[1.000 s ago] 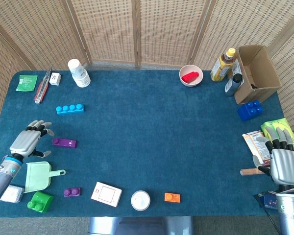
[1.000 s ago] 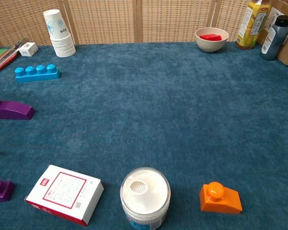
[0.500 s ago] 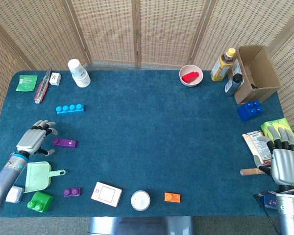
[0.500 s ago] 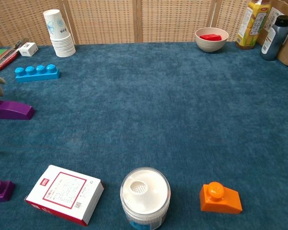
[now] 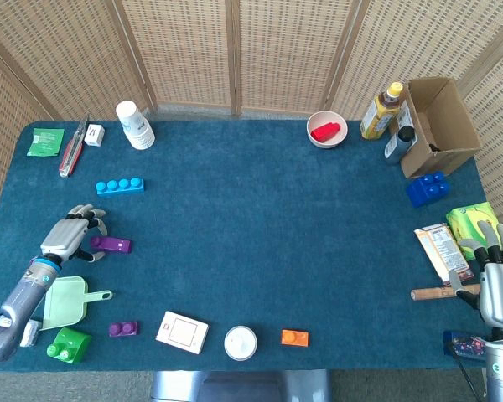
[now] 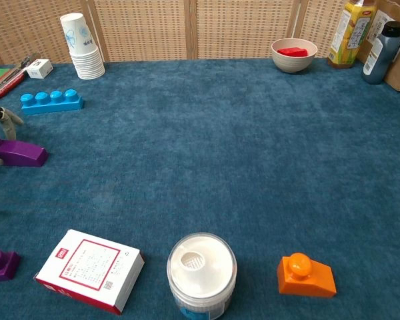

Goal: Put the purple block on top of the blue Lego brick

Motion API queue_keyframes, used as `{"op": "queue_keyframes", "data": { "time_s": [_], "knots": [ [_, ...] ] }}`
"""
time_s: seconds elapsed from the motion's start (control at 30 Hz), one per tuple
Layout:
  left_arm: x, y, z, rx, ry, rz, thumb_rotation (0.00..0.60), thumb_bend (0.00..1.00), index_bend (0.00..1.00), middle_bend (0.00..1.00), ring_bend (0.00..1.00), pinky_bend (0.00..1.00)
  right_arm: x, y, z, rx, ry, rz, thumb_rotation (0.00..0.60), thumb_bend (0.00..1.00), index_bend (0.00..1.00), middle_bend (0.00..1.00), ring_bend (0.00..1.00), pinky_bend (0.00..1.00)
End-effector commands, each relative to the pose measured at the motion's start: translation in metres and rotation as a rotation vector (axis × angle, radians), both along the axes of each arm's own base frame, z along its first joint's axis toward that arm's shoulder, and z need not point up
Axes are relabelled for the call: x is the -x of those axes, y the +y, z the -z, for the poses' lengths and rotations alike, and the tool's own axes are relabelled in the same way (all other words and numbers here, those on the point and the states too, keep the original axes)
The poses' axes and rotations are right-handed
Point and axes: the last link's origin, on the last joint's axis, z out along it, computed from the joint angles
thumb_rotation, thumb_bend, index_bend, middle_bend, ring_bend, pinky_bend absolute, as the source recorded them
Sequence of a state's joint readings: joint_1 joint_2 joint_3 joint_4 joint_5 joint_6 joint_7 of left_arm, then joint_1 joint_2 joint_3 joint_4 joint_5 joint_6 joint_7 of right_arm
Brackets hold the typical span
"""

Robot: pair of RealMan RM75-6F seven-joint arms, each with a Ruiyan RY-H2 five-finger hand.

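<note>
The purple block (image 5: 111, 244) lies on the blue cloth at the left, also seen in the chest view as the purple block (image 6: 17, 153). My left hand (image 5: 70, 235) is at its left end with fingers spread, holding nothing; I cannot tell whether it touches the block. Only its fingertips (image 6: 0, 113) show in the chest view. A light blue Lego brick (image 5: 120, 185) (image 6: 51, 101) lies just beyond the block. A darker blue brick (image 5: 427, 188) sits far right. My right hand (image 5: 499, 283) hovers empty at the right edge, fingers apart.
Near the left hand are a green scoop (image 5: 67, 301), a green brick (image 5: 67, 345) and a small purple brick (image 5: 122, 328). A white box (image 5: 182, 332), a white jar (image 5: 241, 342) and an orange brick (image 5: 294, 337) line the front. Cups (image 5: 134, 125), bowl (image 5: 327, 130) and cardboard box (image 5: 436, 126) stand at the back.
My left hand has moved right, up to the purple block's left end. My right hand has moved only slightly. No object has moved.
</note>
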State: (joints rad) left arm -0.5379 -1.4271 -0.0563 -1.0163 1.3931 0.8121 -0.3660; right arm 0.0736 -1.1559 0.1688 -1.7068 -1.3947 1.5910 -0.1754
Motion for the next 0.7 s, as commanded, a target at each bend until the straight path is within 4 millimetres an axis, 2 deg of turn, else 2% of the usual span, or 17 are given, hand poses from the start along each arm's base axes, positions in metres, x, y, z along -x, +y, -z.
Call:
{"op": "queue_keyframes", "data": {
  "time_s": [0.03,0.2,0.47,0.53,0.7],
  "knots": [
    [-0.001,0.001,0.001,-0.006,-0.014,0.001,0.6,0.31,0.5,0.21,0.04,0.0,0.0,0.001,0.0,0.001,0.001,0.0,0.6,0.29,0.33,0.13,0.0,0.0],
    [0.0,0.002,0.0,-0.021,-0.022,-0.007,0.6,0.35,0.6,0.25,0.06,0.0,-0.001,0.001,0.0,0.002,-0.001,-0.005,0.6,0.29,0.33,0.13,0.0,0.0],
    [-0.008,0.01,-0.015,-0.048,-0.057,-0.007,0.6,0.38,0.63,0.28,0.09,0.0,0.001,-0.001,0.003,0.001,-0.011,-0.008,0.6,0.29,0.33,0.14,0.0,0.0],
    [-0.011,0.013,-0.021,-0.065,-0.068,-0.007,0.6,0.38,0.63,0.28,0.09,0.0,0.001,-0.002,0.003,0.001,-0.015,-0.01,0.6,0.29,0.33,0.14,0.0,0.0],
    [-0.02,0.029,-0.051,-0.117,-0.073,0.001,0.6,0.38,0.63,0.28,0.09,0.0,0.002,-0.004,0.004,-0.003,-0.023,-0.016,0.6,0.29,0.33,0.14,0.0,0.0]
  ]
}}
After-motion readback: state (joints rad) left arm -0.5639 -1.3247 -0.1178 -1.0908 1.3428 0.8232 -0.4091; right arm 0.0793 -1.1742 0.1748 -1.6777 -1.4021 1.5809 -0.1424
